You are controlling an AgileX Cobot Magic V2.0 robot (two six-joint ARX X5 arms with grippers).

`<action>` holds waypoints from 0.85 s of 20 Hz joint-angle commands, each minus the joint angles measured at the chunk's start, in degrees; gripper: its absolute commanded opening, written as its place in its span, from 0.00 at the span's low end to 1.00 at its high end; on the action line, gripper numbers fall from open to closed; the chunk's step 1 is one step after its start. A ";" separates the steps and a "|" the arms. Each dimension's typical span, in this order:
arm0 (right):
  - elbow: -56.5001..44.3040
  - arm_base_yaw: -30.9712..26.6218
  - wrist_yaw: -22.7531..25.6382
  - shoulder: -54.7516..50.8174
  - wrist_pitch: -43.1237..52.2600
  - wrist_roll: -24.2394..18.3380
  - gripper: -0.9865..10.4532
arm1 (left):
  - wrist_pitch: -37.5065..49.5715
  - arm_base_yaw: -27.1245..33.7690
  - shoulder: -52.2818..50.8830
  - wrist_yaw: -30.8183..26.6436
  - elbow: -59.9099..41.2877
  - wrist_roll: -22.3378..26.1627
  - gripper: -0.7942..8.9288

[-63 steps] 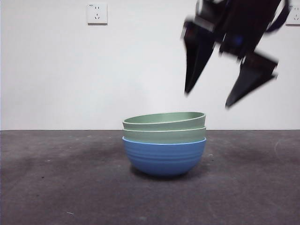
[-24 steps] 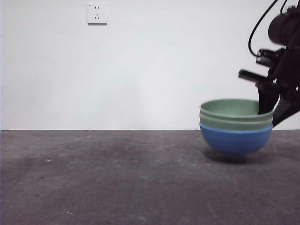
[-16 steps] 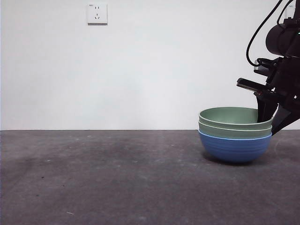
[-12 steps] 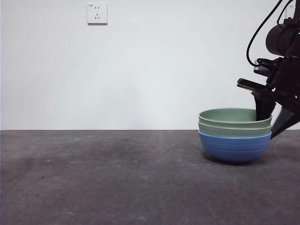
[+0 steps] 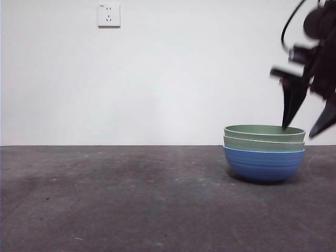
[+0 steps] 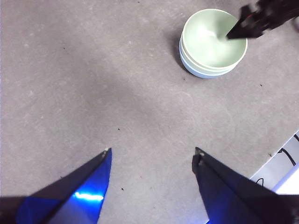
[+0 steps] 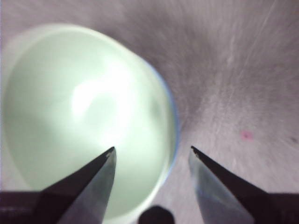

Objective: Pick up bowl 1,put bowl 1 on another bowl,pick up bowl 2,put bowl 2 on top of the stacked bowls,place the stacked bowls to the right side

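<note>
**A:** What do you have in the front view?

**B:** I see the stacked bowls (image 5: 264, 155) standing on the dark table (image 5: 131, 199) at the right side of the picture: 2 sage-green bowls nested in the blue bowl (image 5: 263, 165), which rests flat on the surface. The right gripper (image 5: 305, 128) hangs just above the stack's right rim, blurred, its jaws spread wide and holding nothing. One jaw tip is over the top bowl's rim, the other is out past the stack's side. A white wall socket (image 5: 108, 14) sits high on the wall at the left.

**A:** And the left wrist view?

**B:** I see the left gripper (image 6: 153, 152) parted and empty, over bare table, well apart from the stack (image 6: 213, 43). A dark blurred jaw tip of the other arm reaches over the top green bowl's far edge.

**A:** Right wrist?

**B:** I'm looking almost straight down. The top green bowl (image 7: 79, 116) fills much of the frame, with a thin blue edge of the bottom bowl showing beside it. My right gripper's (image 7: 152, 154) 2 jaws straddle the rim, one over the bowl's inside, one over the table. I cannot see any contact; the picture is smeared.
</note>
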 commanded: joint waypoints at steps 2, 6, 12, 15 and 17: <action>0.09 0.07 -0.07 -8.28 -7.23 -2.84 0.31 | -0.02 -0.22 0.02 0.00 -0.17 0.74 0.39; 0.09 2.03 -0.09 -20.11 -20.02 -6.23 0.31 | -0.13 -0.22 0.02 0.26 -0.17 1.05 0.39; 0.09 5.75 -0.07 -32.46 -29.99 -6.80 0.17 | -0.74 -0.22 0.02 4.74 -0.17 2.43 0.37; 0.09 6.56 -0.11 -34.14 -32.11 -9.03 0.08 | -0.76 -0.22 0.02 4.79 -0.17 2.71 0.09; 0.09 6.56 -0.11 -34.12 -32.70 -9.05 0.08 | -1.25 -0.22 0.02 4.79 -0.17 3.30 0.07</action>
